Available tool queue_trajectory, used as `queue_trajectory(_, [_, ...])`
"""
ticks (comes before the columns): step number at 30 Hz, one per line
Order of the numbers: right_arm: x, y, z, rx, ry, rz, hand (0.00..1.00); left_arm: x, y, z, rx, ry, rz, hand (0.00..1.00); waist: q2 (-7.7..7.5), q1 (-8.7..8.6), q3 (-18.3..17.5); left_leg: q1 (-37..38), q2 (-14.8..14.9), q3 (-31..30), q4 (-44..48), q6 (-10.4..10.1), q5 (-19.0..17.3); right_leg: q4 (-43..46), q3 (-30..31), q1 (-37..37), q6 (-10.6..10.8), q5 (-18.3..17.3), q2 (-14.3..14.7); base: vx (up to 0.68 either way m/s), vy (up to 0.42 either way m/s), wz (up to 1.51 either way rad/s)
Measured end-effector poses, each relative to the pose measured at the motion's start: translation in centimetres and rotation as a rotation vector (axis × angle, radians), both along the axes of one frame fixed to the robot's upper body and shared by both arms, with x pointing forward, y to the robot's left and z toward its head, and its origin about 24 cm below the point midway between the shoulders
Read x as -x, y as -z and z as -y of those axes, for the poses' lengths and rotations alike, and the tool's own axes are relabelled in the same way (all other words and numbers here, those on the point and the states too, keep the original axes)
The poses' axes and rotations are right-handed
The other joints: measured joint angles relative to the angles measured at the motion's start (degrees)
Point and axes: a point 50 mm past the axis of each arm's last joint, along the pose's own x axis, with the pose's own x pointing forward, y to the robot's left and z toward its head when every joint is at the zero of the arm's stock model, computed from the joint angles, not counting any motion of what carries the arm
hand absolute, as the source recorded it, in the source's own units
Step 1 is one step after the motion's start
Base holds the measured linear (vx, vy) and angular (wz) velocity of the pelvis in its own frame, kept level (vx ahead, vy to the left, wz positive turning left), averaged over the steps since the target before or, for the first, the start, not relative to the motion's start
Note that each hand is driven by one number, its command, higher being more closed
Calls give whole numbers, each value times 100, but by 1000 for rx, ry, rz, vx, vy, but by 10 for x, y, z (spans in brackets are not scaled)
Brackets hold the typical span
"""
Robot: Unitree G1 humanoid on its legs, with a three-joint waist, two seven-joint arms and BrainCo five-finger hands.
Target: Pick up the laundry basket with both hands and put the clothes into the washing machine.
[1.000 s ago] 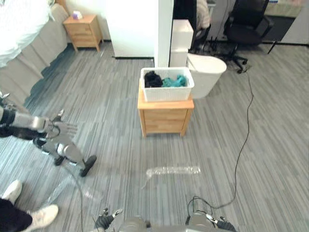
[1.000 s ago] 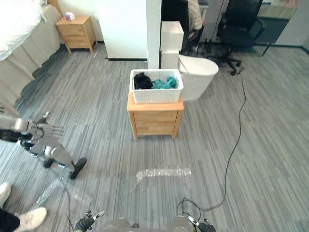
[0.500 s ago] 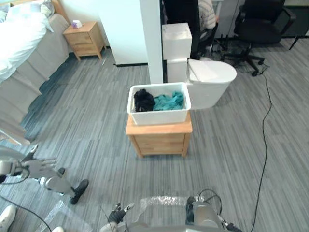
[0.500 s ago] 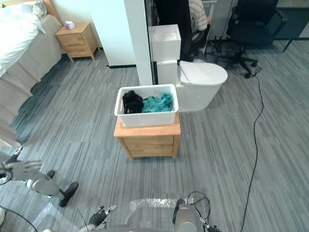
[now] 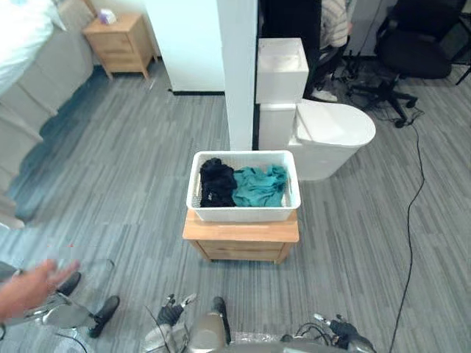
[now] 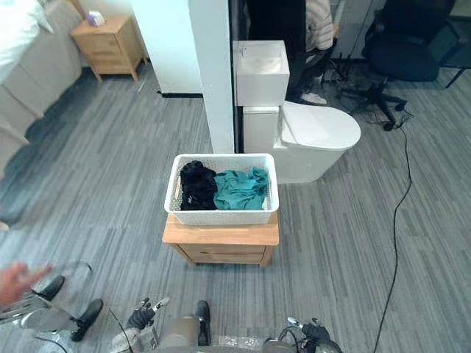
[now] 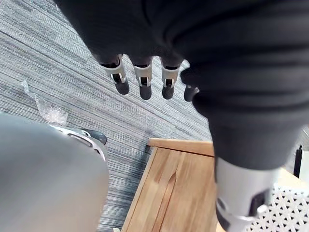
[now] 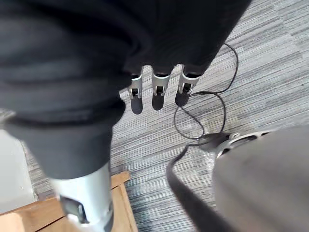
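Note:
A white laundry basket stands on a low wooden bedside cabinet mid-floor. Inside it lie a black garment and a teal garment. My left hand hangs low at the view's bottom edge, short of the cabinet, fingers straight and holding nothing. The cabinet's top and a corner of the basket show past it. My right hand hangs at the bottom right, its fingers straight and empty over the carpet.
Behind the basket rise a white pillar and a white toilet. A second wooden cabinet and a bed's edge are far left, a black office chair far right. A person's blurred hand shows lower left.
The camera has moved forward and turned, so the basket and cabinet now sit nearer and more central. A person's hand has come in at the lower left.

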Motion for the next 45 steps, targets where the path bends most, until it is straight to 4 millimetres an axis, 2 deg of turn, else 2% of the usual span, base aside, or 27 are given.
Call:
queue_trajectory(1, [-6,-2,1,-6,24,29,0,0,0,0,4,-10,2,0,-1,3,-14,-33,-84,-30,298,16,-236,616,44,-88,94,-69,-109,212,177,-27])
queue_trajectory(2, [-7,-5,8,7,57,65,0,4,1,3,10,-1,-4,0,147,-14,-99,262,-39,56,-18,113,-390,1754,119,-521,416,-289,-193,163,174,-41])
queue_trajectory(3, [-12,-7,8,3,76,92,0,7,1,1,2,5,-10,0,136,-8,-132,455,-53,124,-178,84,-642,2400,173,-772,596,-405,-301,158,138,-39])
queue_trajectory(4, [-23,-10,1,-29,105,138,0,8,0,-9,-24,6,-16,0,-53,-34,-118,628,-300,256,-271,162,-702,3480,342,-1270,715,-389,-692,160,61,-21])
queue_trajectory(5, [-28,-12,-2,-48,133,165,0,8,-1,-14,-35,-3,-13,0,-199,-45,-165,769,-403,313,-351,190,-705,3987,351,-1505,674,-334,-894,301,53,-13])
queue_trajectory(6, [-36,-16,-2,-55,157,205,0,6,-3,-19,-50,-9,-6,0,-179,-32,-147,907,-432,335,-476,194,-704,4151,220,-1664,417,-593,-975,275,26,-9])
queue_trajectory(8, [-52,-28,2,-31,181,292,0,1,-9,-26,-61,-67,40,0,-129,-38,-154,1056,-346,328,-699,146,-669,3492,-164,-1728,267,-938,-914,242,-17,-3])
queue_trajectory(10, [-68,-45,10,12,194,397,0,-5,-16,-33,-69,-141,94,0,-49,-48,-169,1083,-217,297,-828,53,-611,2330,-355,-1772,245,-986,-770,185,-76,7])
queue_trajectory(11, [-76,-55,15,41,219,453,0,-7,-20,-40,-82,-184,120,0,-109,-42,-209,1092,-231,285,-872,6,-584,1477,-335,-1722,151,-592,-753,184,-147,27])
queue_trajectory(12, [-77,-63,24,70,258,491,0,-9,-22,-44,-87,-219,135,0,-198,-43,-294,1151,-286,190,-951,-78,-575,1117,-285,-1644,243,55,-762,201,-184,33])
queue_trajectory(14, [-72,-72,41,132,326,528,0,-8,-26,-41,-76,-309,177,0,43,-25,-402,1321,-143,47,-1172,-269,-457,777,-425,-1358,164,118,-543,181,-159,19])
queue_trajectory(15, [-70,-74,45,147,339,538,0,-5,-29,-43,-82,-346,194,0,108,-6,-447,1348,-71,26,-1238,-273,-457,640,-471,-1276,123,146,-449,174,-153,10])
queue_trajectory(17, [-62,-80,57,189,355,553,0,1,-43,-54,-114,-468,272,0,250,-2,-638,1348,88,-72,-1469,-435,-352,173,-679,-1070,34,264,-190,155,-167,22])
queue_trajectory(21, [-56,-87,71,232,362,570,0,3,-74,-82,-219,-581,412,0,314,21,-805,1285,167,-340,-1747,-531,-280,-283,-938,-923,-8,414,-4,87,-85,29])
queue_trajectory(23, [-61,-92,72,229,361,596,0,0,-89,-90,-257,-604,475,0,254,75,-845,1235,138,-359,-1796,-530,-269,-441,-963,-905,21,503,22,30,12,10])
queue_trajectory(24, [-63,-96,71,225,359,621,0,-3,-99,-93,-280,-607,520,0,176,177,-898,1166,111,-363,-1775,-523,-264,-585,-967,-899,25,592,19,0,0,0])
queue_trajectory(28, [-89,-111,64,149,326,734,0,-18,-131,-101,-369,-593,631,0,13,182,-979,1083,6,-502,-1747,-487,-241,-873,-1094,-764,58,742,-20,-17,37,19])
queue_trajectory(31, [-122,-130,56,102,212,816,0,-38,-156,-104,-432,-537,714,0,38,198,-967,919,-31,-607,-1683,-450,-209,-947,-1160,-810,50,812,-34,-69,17,15])
queue_trajectory(32, [-138,-139,53,85,158,845,0,-51,-165,-107,-449,-493,741,0,65,206,-936,792,-31,-652,-1661,-443,-159,-948,-1201,-900,21,850,-30,-125,-16,19])
queue_trajectory(33, [-156,-148,53,76,111,861,0,-73,-181,-105,-462,-404,799,0,72,235,-812,621,-27,-700,-1588,-448,-115,-947,-1260,-995,-24,906,-19,-140,-21,21])
queue_trajectory(35, [-172,-156,55,76,87,867,0,-98,-197,-101,-461,-303,857,0,84,332,-617,499,-12,-786,-1517,-457,-72,-940,-1286,-1063,-53,954,-3,-120,-20,14])
queue_trajectory(36, [-185,-163,55,71,70,871,0,-115,-209,-98,-462,-230,896,0,80,356,-471,392,0,-817,-1484,-459,-24,-926,-1321,-1135,-96,991,9,-190,-29,18])
queue_trajectory(38, [-220,-189,50,47,9,898,0,-164,-244,-91,-474,-43,967,0,75,468,-25,-4,45,-958,-1361,-483,122,-771,-1405,-1477,-185,1056,35,-249,-32,18])
queue_trajectory(39, [-227,-195,49,45,2,905,0,-175,-252,-89,-474,-10,975,0,72,486,83,-81,57,-966,-1339,-483,155,-716,-1406,-1568,-207,1071,36,-208,-23,10])
queue_trajectory(41, [-253,-222,47,32,-10,927,0,-213,-282,-84,-490,86,984,0,49,495,541,-360,62,-1045,-1248,-482,271,-547,-1441,-1840,-271,1115,16,-191,-6,9])
queue_trajectory(43, [-268,-239,46,20,-12,923,0,-240,-307,-83,-520,145,961,0,-5,491,890,-545,60,-1097,-1170,-472,344,-428,-1456,-2020,-308,1142,-6,-186,9,6])
queue_trajectory(45, [-277,-245,44,-12,-6,884,0,-263,-329,-89,-530,150,896,0,-117,479,1208,-670,56,-1098,-1169,-475,435,-384,-1444,-2172,-356,1201,-17,-157,10,0])
